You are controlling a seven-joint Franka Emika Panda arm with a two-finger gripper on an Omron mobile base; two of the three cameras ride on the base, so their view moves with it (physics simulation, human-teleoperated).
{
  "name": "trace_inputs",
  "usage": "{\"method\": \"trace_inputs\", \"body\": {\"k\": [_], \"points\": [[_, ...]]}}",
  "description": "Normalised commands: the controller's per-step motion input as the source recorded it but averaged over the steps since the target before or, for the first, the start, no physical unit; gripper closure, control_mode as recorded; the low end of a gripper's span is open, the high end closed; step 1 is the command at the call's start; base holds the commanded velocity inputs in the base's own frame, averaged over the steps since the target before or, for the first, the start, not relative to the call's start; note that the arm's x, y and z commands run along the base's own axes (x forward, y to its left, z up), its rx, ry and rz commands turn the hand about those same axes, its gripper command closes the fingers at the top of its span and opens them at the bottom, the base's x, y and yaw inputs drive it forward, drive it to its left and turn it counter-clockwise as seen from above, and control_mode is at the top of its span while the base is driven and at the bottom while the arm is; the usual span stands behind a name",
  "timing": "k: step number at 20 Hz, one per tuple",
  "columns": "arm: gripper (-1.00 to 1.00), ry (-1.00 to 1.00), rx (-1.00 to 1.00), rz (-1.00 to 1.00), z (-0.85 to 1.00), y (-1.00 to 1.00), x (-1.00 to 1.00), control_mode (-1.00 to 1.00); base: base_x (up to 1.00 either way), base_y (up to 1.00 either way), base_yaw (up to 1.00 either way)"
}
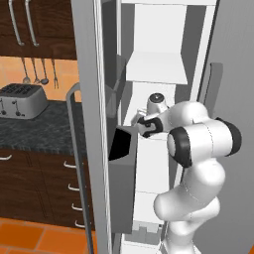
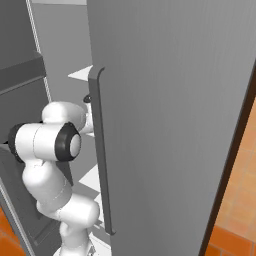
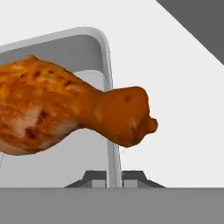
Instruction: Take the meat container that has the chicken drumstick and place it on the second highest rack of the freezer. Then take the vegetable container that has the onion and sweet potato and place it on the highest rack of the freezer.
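Observation:
In the hand view the chicken drumstick (image 3: 65,109), glossy orange-brown, lies in the grey meat container (image 3: 70,50) with its bone end pointing right over the rim. My gripper (image 3: 114,178) is shut on the meat container, one dark fingertip on each side of the tray's near rim. The tray sits over a white rack (image 3: 183,113) inside the freezer (image 1: 156,67). From the left base view my arm reaches in at mid height, hand (image 1: 148,124) between the white walls. The vegetable container, onion and sweet potato are out of view.
The freezer door (image 1: 89,124) stands open on the left, with its bar handle (image 1: 72,149) and dark door bins (image 1: 121,144) close beside my hand. A large grey door (image 2: 170,125) stands at the right. A toaster (image 1: 22,100) sits on the dark counter.

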Motion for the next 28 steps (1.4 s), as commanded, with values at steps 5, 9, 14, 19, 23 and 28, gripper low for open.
{"method": "trace_inputs", "body": {"k": [5, 9, 14, 19, 23, 28], "points": [[-1.0, -0.11, 0.0, 0.0, -0.22, -0.04, 0.26, -1.0, 0.0, 0.0, 0.0], [-1.0, -0.25, 0.0, 0.0, -0.16, 0.0, -0.08, -1.0, 0.0, 0.0, 0.0], [-1.0, -0.19, 0.0, 0.0, 0.21, 0.0, -0.3, -1.0, 0.0, 0.0, 0.0], [-1.0, -0.01, 0.0, 0.0, 0.63, 0.15, -0.76, -1.0, 0.0, 0.0, 0.0], [-1.0, 0.0, 0.0, 0.0, 0.81, 0.13, -0.77, -1.0, 0.0, 0.0, 0.0], [-1.0, 0.07, 0.0, 0.0, 0.86, 0.01, -0.88, -1.0, 0.0, 0.0, 0.0]]}}
